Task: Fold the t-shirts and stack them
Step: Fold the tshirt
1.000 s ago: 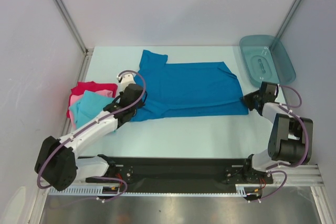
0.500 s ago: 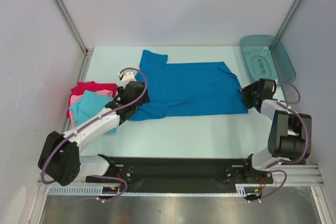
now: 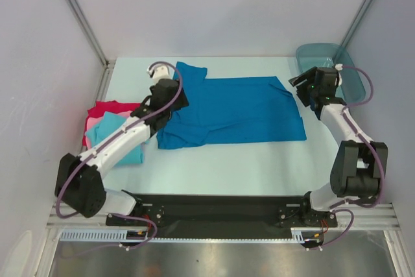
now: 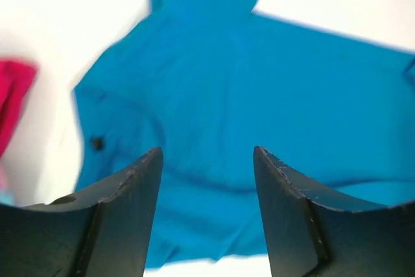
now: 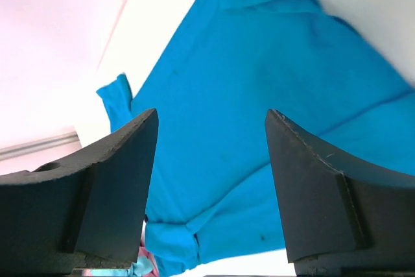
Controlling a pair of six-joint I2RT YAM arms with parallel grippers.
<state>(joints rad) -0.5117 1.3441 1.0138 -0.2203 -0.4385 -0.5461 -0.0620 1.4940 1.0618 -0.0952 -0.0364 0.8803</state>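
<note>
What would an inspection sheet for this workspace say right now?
Surface: pale table.
Job's things: blue t-shirt spread flat; turquoise t-shirt, pink t-shirt and red t-shirt piled at the left edge.
Clutter: teal tray at the far right corner.
Grippers: left gripper open over the blue t-shirt's left side; right gripper open over its right side; both empty.
Cables: purple cables loop beside each gripper.
Surroundings: grey walls, metal frame posts.

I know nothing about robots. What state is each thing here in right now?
blue t-shirt: spread out flat, apart from the pile.
turquoise t-shirt: folded, on top of the pile.
pink t-shirt: under the turquoise one.
red t-shirt: bottom of the pile.
left tool: open, holding nothing.
right tool: open, holding nothing.
tray: untouched.
</note>
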